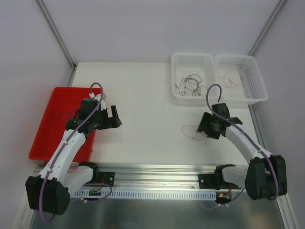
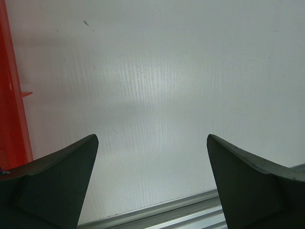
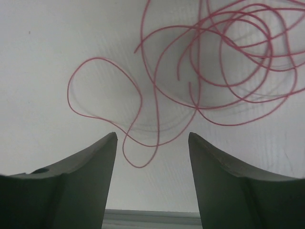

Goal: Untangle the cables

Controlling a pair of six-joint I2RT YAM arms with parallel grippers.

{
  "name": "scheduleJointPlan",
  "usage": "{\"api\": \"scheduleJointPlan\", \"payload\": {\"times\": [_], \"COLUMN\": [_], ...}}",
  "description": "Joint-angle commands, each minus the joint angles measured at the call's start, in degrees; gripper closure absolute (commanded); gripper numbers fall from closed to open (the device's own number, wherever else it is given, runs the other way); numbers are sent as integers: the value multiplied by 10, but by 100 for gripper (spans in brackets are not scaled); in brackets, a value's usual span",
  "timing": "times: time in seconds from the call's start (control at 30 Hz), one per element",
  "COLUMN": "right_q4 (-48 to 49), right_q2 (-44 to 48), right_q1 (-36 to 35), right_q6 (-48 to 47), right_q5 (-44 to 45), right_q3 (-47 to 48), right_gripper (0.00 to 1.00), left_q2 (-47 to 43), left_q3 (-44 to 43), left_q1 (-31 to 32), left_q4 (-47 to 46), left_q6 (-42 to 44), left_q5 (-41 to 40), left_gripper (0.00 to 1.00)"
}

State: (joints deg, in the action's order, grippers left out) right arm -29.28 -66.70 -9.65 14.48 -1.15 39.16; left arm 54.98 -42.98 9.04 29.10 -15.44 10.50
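Note:
A thin pink-red cable (image 3: 224,52) lies in tangled loops on the white table (image 1: 143,95). One small loop of it reaches between the fingertips of my right gripper (image 3: 152,138), whose jaws stand apart with nothing clamped. From above, this cable (image 1: 191,131) sits just left of the right gripper (image 1: 204,130). More cables, dark ones (image 1: 190,86), are bunched in the left white basket (image 1: 177,61). A reddish strand (image 1: 232,80) lies in the right basket (image 1: 257,71). My left gripper (image 2: 152,138) is open over bare table, far from any cable; the top view has it (image 1: 116,118) beside the red tray.
A red tray (image 1: 52,124) sits at the table's left edge, its wall (image 2: 9,95) showing in the left wrist view. An aluminium rail (image 1: 157,171) runs along the near edge in front of both arm bases. The two baskets stand at the back right.

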Motion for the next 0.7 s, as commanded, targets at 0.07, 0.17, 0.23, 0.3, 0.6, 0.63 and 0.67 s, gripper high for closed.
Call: {"api": "scheduleJointPlan", "payload": {"times": [0.07,0.17,0.23,0.3,0.6,0.63,0.67], "right_q4": [65,70,63,36,-118,-129,-143], "right_q2": [-52,-70,-82,-85,-106,-108,-108], "right_q1": [-61,-97,-138,-191,-405,-417,-426], "right_q6": [34,42,44,42,-26,-31,-37], "right_q5": [-8,-3,7,29,72,76,80], "right_q3": [1,15,41,67,368,397,418], "right_gripper": [41,67,86,96,99,99,99], "left_q2": [-7,-10,-10,-9,-8,-8,-8], "left_q3": [-2,-1,0,0,1,1,0], "left_q1": [1,1,1,1,1,1,1], "left_q4": [-17,-17,-17,-17,-17,-18,-17], "left_q6": [13,13,12,13,13,13,13], "left_q5": [11,8,7,7,7,7,6], "left_gripper": [1,1,1,1,1,1,1]}}
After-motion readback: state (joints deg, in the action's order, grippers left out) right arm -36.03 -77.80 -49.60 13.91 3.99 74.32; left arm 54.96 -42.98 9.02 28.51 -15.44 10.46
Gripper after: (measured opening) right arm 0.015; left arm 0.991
